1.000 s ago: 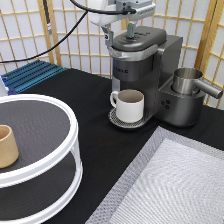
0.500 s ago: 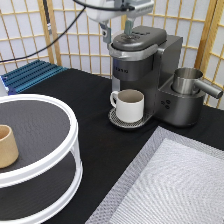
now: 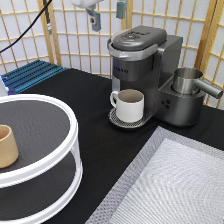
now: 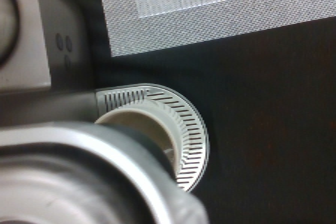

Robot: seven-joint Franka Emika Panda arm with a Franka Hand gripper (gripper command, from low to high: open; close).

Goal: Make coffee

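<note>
A tan cup (image 3: pixel 7 146) sits on the round white stand (image 3: pixel 60 162) at the lower left, open black table (image 3: pixel 95 100) lies past it, a white mug (image 3: pixel 129 104) waits under the closed coffee machine (image 3: pixel 142 60), and the gripper (image 3: pixel 106 14) hangs open and empty at the top edge; no coffee pod shows.

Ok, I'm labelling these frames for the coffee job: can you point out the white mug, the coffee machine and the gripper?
white mug (image 3: pixel 131 106): exterior view, on its front wall.
coffee machine (image 3: pixel 140 38): exterior view, on its closed lid.
gripper (image 3: pixel 107 14): exterior view, midway between its open fingertips, above the machine.
</note>
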